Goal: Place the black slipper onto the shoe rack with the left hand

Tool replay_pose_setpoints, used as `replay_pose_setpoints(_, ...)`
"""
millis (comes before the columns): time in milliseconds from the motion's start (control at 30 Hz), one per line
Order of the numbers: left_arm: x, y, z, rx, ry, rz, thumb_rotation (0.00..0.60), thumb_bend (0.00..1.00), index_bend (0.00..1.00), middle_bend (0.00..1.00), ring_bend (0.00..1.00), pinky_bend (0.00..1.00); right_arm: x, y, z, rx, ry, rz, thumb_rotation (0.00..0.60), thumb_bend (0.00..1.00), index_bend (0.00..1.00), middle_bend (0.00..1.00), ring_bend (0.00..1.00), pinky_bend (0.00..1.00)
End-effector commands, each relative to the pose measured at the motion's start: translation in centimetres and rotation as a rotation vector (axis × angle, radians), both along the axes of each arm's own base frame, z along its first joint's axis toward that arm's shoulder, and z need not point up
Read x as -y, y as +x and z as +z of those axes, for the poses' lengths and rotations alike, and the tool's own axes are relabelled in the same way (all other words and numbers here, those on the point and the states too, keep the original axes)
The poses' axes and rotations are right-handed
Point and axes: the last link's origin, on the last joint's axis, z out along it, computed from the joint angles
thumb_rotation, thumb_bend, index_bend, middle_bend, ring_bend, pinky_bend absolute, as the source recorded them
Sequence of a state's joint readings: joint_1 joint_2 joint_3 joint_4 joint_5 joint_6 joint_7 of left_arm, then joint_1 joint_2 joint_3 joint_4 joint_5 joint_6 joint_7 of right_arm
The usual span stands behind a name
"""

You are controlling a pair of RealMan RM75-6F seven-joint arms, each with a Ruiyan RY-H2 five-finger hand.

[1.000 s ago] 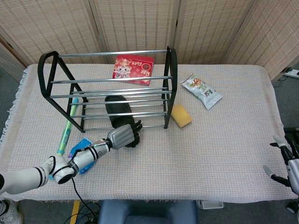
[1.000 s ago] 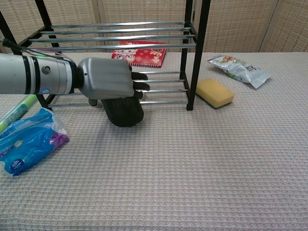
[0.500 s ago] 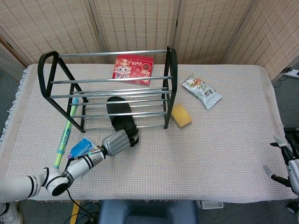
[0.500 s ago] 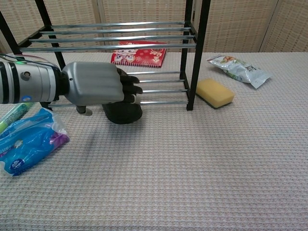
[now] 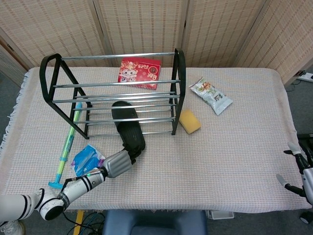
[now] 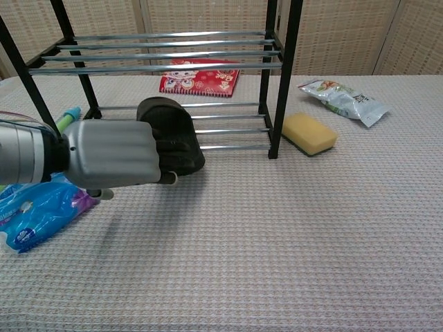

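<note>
The black slipper (image 5: 128, 125) (image 6: 173, 128) lies lengthwise, its far half on the lowest bars of the black metal shoe rack (image 5: 112, 84) (image 6: 159, 52) and its near end on the cloth in front. My left hand (image 5: 119, 164) (image 6: 114, 153) is low over the table just in front of the slipper's near end, with its back toward the chest camera. Its dark fingers blend into the slipper, so contact and finger pose are unclear. My right hand (image 5: 305, 178) hangs off the table's right edge with fingers spread, holding nothing.
A blue packet (image 5: 87, 157) (image 6: 34, 207) lies left of my left hand, beside a green and blue stick (image 5: 68, 139). A yellow sponge (image 5: 189, 121) (image 6: 309, 133) sits by the rack's right leg. A snack pack (image 5: 211, 95) and a red booklet (image 5: 140, 72) lie further back.
My left hand has drawn back toward the table's near edge, to the slipper's near end. The slipper is about where it was on the lowest shelf. The right hand has not moved.
</note>
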State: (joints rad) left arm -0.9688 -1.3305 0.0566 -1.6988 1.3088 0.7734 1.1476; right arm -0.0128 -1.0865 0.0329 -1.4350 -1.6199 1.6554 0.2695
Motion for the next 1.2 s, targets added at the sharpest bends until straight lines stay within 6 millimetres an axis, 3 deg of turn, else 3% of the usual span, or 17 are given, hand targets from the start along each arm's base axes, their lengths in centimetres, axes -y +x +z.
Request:
replay_pose_setpoints(33,-0.3,0.0,-0.1,0.002,0.009,0.007,0.6,0.23,0.27,0.07,0.05,0.35,0.0,0.0,0.1,-0.001,-0.003,0.0,0.6,0.24,0.04,0.27,0.1,0.15)
replay_pose_setpoints(767,-3.1,-0.5,0.6,0.004,0.098,0.079,0.6,0.23,0.27,0.07,0.05,0.35,-0.1,0.0,0.2,-0.003,-0.005,-0.002,0.6,0.24,0.04,0.27,0.1,0.14)
replay_pose_setpoints(933,-2.5,-0.9,1.2,0.024,0.096,0.097,0.6,0.23,0.25,0.07,0.05,0.35,-0.2,0.2,0.2,-0.001,-0.007,0.004,0.6,0.24,0.04,0.27,0.1,0.15)
replay_pose_setpoints(1200,0.1,-2.9,3.7,0.141,0.11,0.181,0.6,0.23,0.22,0.07,0.05,0.35,-0.4,0.2,0.6,-0.001,-0.012,0.003,0.6,0.24,0.04,0.27,0.1,0.14)
